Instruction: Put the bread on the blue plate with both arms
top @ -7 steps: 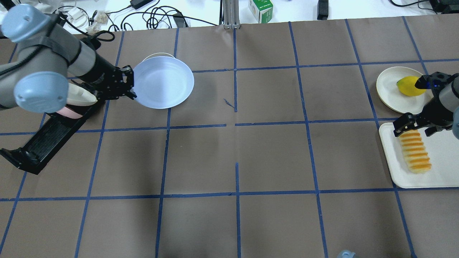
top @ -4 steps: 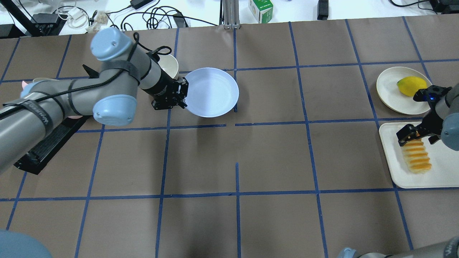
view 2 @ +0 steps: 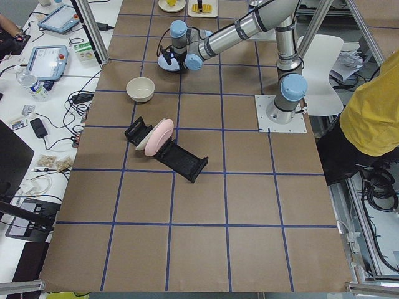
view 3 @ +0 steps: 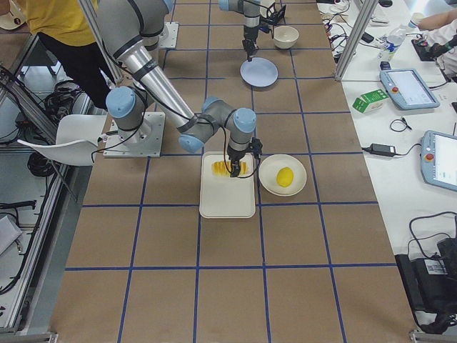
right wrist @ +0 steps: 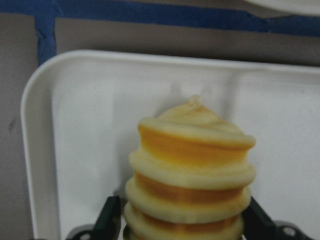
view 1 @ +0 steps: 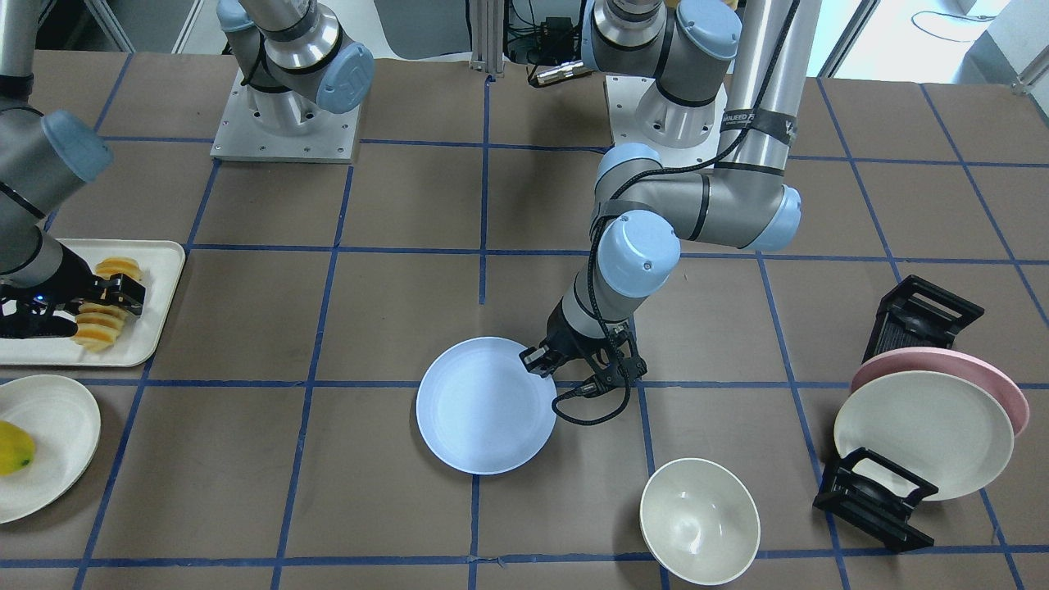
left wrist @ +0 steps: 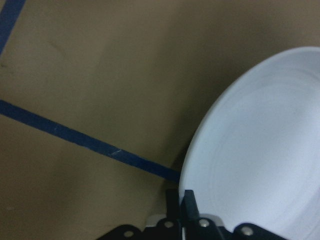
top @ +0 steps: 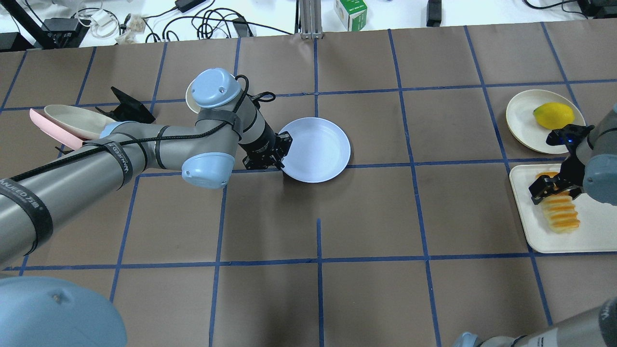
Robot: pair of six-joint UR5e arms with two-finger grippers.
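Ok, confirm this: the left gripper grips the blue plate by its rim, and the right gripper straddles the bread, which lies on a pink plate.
One thing is wrong: the bread lies on a white tray, not on a plate, as the overhead exterior view shows. The rest holds: the left gripper grips the blue plate by its rim, and the right gripper straddles the bread.

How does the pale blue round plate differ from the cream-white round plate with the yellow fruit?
The pale blue round plate is empty; the cream-white round plate carries a yellow fruit. The left end effector pinches the blue one's rim; nothing grips the cream-white one. Both are round and shallow.
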